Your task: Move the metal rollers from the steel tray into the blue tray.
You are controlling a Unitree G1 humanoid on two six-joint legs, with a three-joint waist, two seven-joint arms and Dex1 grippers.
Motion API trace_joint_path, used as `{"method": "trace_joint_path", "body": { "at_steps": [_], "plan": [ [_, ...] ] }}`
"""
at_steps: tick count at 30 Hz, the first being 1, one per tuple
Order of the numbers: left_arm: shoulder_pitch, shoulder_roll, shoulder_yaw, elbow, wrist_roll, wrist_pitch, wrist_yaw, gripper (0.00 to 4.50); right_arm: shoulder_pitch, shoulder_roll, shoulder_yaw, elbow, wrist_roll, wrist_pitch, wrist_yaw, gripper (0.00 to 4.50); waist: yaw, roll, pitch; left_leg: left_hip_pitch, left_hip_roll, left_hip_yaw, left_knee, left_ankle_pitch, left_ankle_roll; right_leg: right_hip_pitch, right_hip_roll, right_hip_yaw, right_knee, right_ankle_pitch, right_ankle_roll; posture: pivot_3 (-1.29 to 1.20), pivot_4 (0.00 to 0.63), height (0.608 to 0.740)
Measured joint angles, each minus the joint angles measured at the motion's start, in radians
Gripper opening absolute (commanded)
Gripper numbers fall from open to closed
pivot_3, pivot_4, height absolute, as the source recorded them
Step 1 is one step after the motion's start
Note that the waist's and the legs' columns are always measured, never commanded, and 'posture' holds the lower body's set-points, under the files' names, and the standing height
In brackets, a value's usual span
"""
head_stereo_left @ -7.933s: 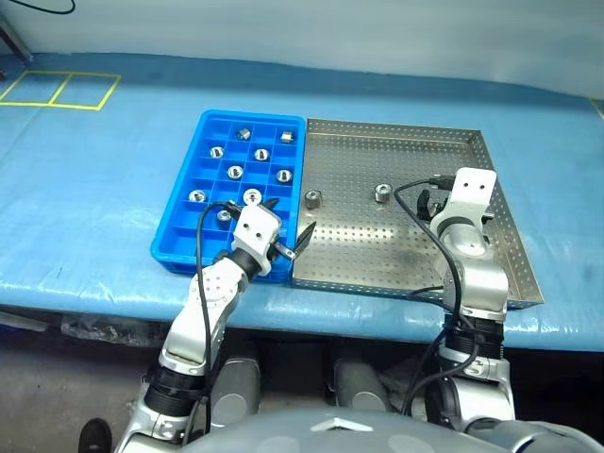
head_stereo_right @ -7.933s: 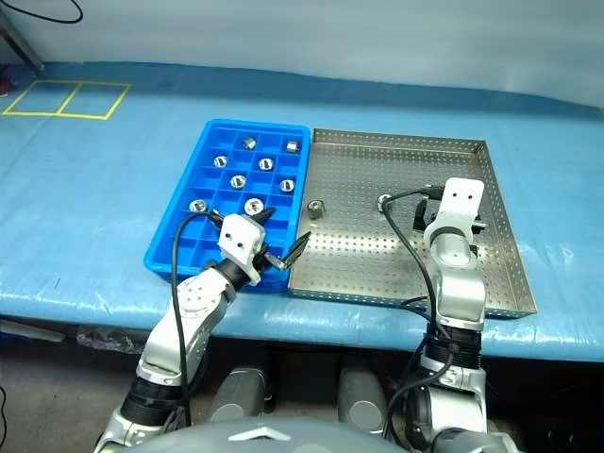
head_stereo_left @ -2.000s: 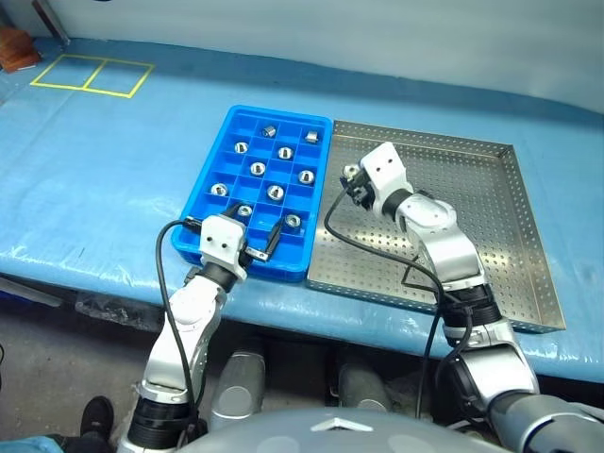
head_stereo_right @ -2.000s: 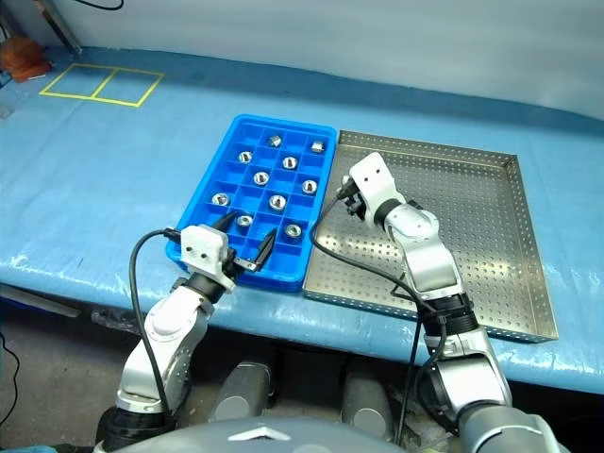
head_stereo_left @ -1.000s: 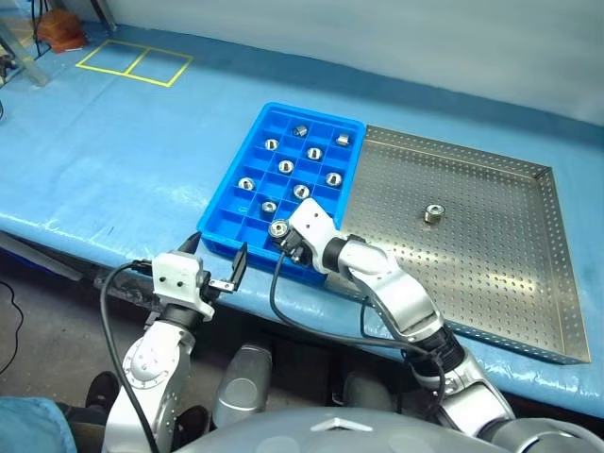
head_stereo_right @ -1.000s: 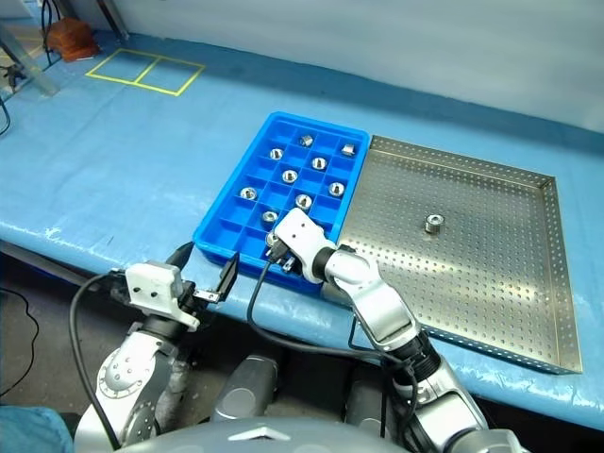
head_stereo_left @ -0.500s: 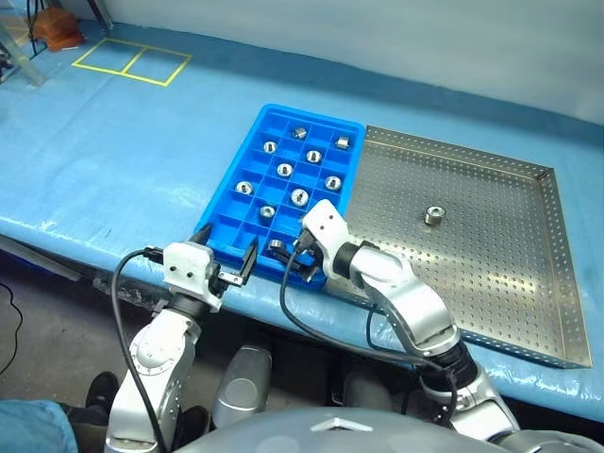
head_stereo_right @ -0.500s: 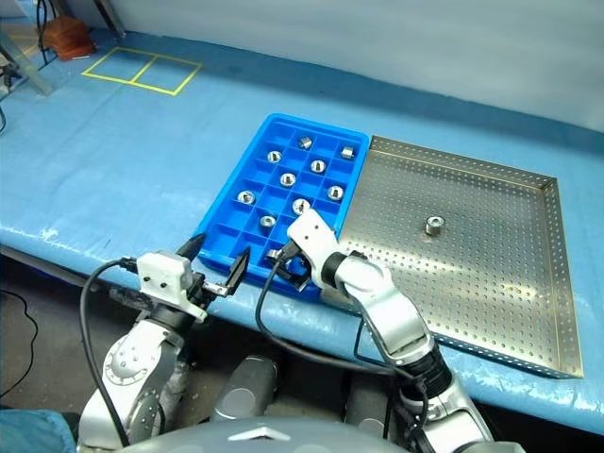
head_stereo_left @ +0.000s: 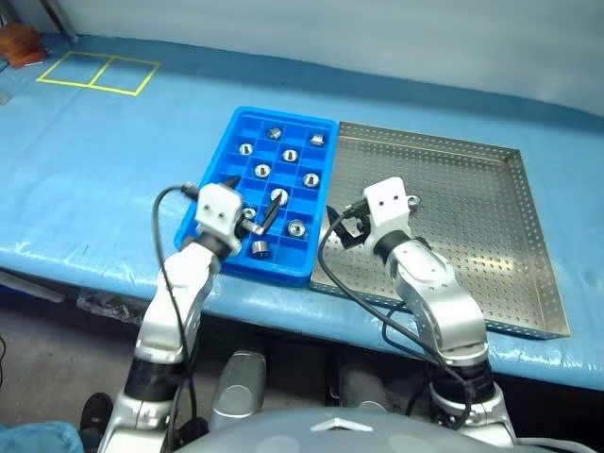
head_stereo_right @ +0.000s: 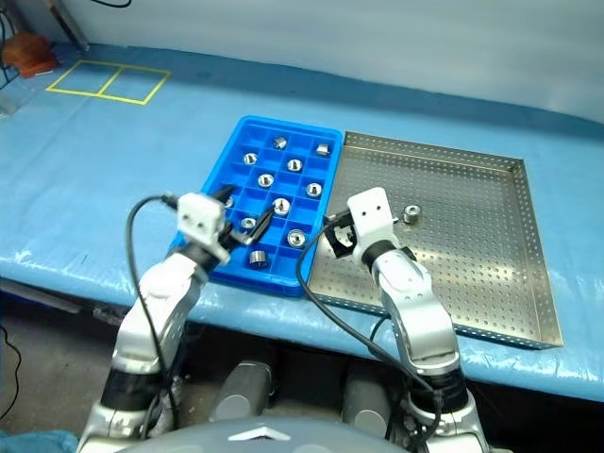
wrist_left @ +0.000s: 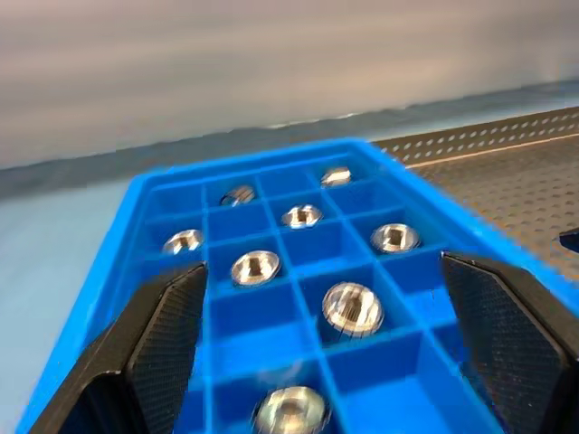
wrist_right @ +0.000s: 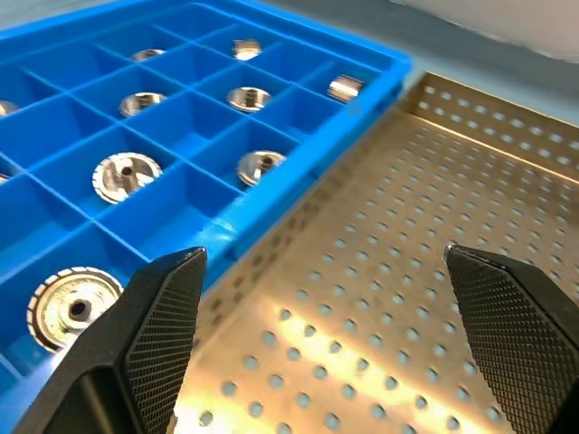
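My right hand (head_stereo_right: 332,236) is now hanging open and empty over the steel tray (head_stereo_right: 472,274), its roller dropped into the blue tray (head_stereo_right: 229,160). Left hand (head_stereo_right: 241,219) is hovering open there. One last roller (head_stereo_right: 411,215) is waiting at two o'clock of my right hand.

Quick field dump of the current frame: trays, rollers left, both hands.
blue tray: left of the steel tray, rollers in several compartments
steel tray: one roller left, partly hidden behind the right arm
left hand: open, empty, over the blue tray's near end
right hand: open, empty, over the steel tray's left edge
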Motion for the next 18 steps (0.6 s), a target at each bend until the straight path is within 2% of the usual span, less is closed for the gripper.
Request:
{"method": "trace_joint_path", "body": {
  "at_steps": [5, 8, 18],
  "plan": [
    [-0.207, -0.019, -0.09, 0.206, 0.014, -0.028, -0.124, 4.5, 0.109, 0.005, -0.025, -0.097, -0.004, 0.004, -0.045, 4.47, -0.072, 0.0, 0.0, 0.0, -0.001, 0.0, 0.0, -0.001, 0.001, 0.0, 0.0, 0.002, 0.0, 0.003, 0.005, -0.1, 0.15, 0.74],
    [-0.335, -0.052, -0.146, 0.362, 0.022, -0.033, -0.206, 4.5, 0.19, 0.017, -0.028, -0.139, -0.007, -0.015, -0.07, 4.47, -0.098, 0.0, 0.0, 0.001, -0.001, -0.001, 0.0, 0.0, 0.002, 0.0, 0.0, 0.002, 0.001, 0.003, 0.007, -0.14, 0.15, 0.74],
    [-0.694, -0.225, -0.151, 0.991, 0.061, -0.111, -0.257, 4.5, 0.364, 0.087, 0.003, -0.181, -0.045, -0.108, -0.165, 4.47, -0.171, 0.0, 0.0, 0.0, -0.003, 0.001, 0.002, 0.001, 0.004, 0.0, 0.0, 0.006, 0.0, 0.001, 0.006, -0.31, 0.15, 0.74]
  ]
}}
